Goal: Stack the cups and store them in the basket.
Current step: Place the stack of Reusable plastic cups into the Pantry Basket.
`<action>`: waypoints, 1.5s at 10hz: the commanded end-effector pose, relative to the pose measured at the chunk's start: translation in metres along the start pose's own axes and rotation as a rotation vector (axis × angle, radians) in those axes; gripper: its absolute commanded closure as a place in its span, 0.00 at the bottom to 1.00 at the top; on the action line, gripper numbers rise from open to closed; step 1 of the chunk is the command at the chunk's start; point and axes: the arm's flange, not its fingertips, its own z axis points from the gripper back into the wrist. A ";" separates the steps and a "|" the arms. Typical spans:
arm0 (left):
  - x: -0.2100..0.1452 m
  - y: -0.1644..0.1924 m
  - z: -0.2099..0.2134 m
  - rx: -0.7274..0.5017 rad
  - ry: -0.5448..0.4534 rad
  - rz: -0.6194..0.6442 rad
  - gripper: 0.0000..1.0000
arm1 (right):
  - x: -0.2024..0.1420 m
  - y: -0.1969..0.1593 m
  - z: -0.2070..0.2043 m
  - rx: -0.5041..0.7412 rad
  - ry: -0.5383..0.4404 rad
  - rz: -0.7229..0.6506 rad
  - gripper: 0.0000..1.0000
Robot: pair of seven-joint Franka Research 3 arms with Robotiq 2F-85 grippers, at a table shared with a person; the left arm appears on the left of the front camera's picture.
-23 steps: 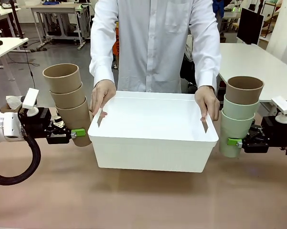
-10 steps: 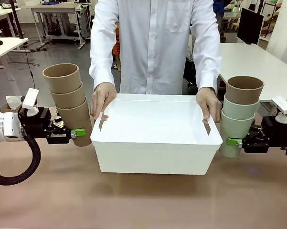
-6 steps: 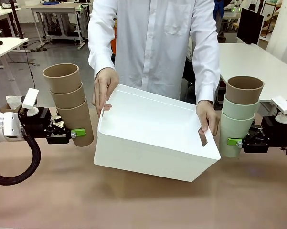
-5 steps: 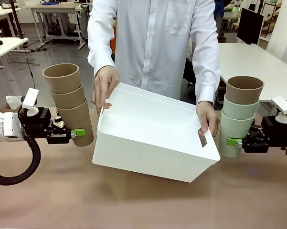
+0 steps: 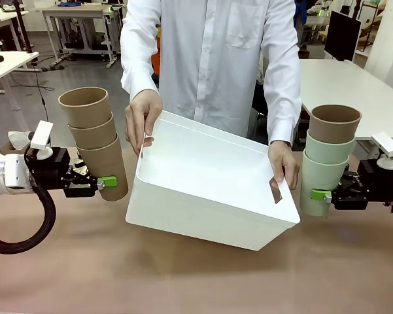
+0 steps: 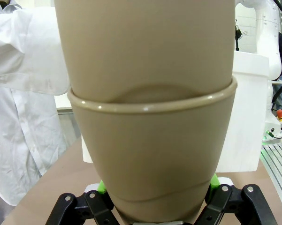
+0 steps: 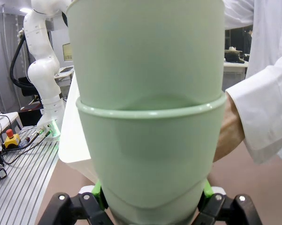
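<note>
My left gripper [image 5: 103, 183] is shut on the bottom cup of a stack of three brown cups [image 5: 95, 140], held upright at the table's left. In the left wrist view that brown stack [image 6: 150, 154] stands between the green pads [image 6: 101, 186]. My right gripper [image 5: 322, 195] is shut on a stack of two mint green cups with a brown one on top [image 5: 328, 160], at the right; the wrist view shows the green cups [image 7: 150, 154] close up. Between the stacks a person's hands [image 5: 144, 118] hold the white basket [image 5: 196, 209] off the table, tilted with its left end raised.
The person stands at the far side, one hand [image 5: 282, 163] on the basket's right handle near the green stack. The brown tabletop [image 5: 183, 281] lies bare in front of the basket. White tables [image 5: 353, 85] stand behind. The basket's wall [image 6: 246, 117] rises beyond the brown stack.
The person has tilted the basket, left end up. Both arms and their cup stacks have stayed still.
</note>
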 end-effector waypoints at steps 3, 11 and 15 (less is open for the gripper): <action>0.003 -0.001 0.000 -0.006 -0.006 -0.012 0.17 | 0.073 0.034 0.005 -0.046 -0.060 -0.020 0.16; 0.003 -0.001 0.000 -0.006 -0.006 -0.012 0.17 | 0.175 0.056 -0.140 -0.225 0.420 -0.091 0.16; 0.003 -0.001 0.000 -0.006 -0.006 -0.012 0.17 | 0.165 0.056 -0.206 -0.286 0.640 -0.074 0.16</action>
